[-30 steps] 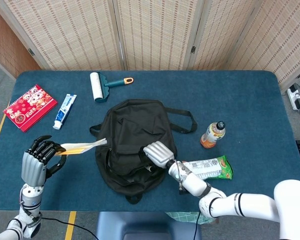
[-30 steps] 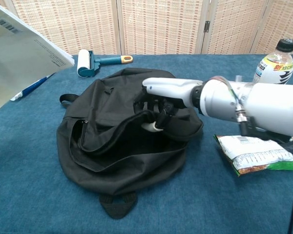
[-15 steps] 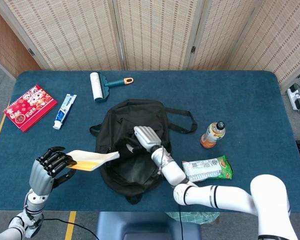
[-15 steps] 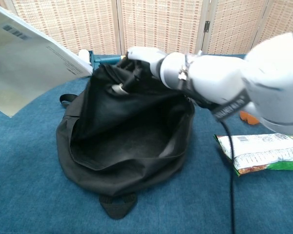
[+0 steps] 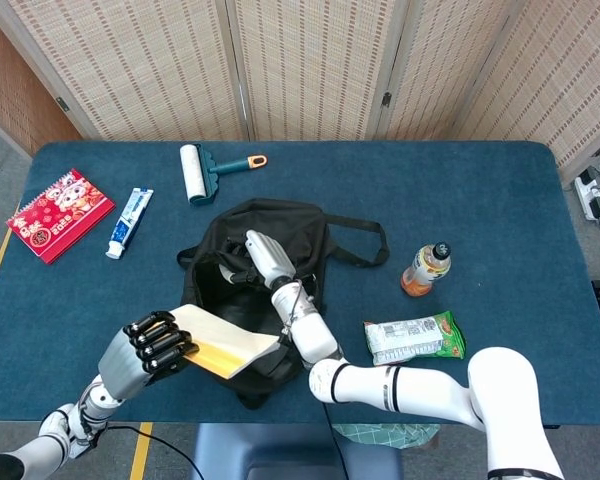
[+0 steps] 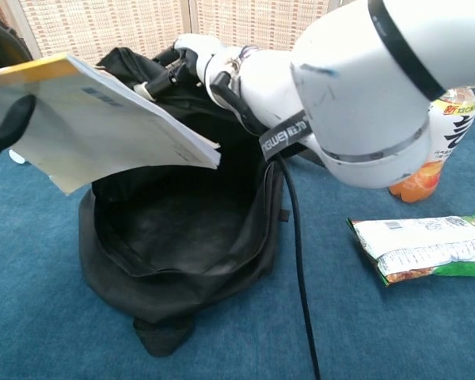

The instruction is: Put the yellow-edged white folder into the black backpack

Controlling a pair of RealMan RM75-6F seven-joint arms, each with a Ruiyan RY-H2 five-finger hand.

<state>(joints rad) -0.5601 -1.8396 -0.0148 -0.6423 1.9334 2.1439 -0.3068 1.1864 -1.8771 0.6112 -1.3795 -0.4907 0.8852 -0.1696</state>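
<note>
The left hand (image 5: 150, 345) has swung its gripped folder (image 5: 225, 343) in over the backpack (image 6: 182, 229) mouth, leading corner angled down. Beyond, the right hand (image 5: 263, 257) pinches the raised flap, keeping the opening wide.

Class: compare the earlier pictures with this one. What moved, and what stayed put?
The left hand carried the folder rightward, over the backpack's mouth. The right hand, gripping the flap, lifted it up and back, opening the bag wide. The bottle, snack bag, toothpaste, lint roller and red book stayed.
</note>
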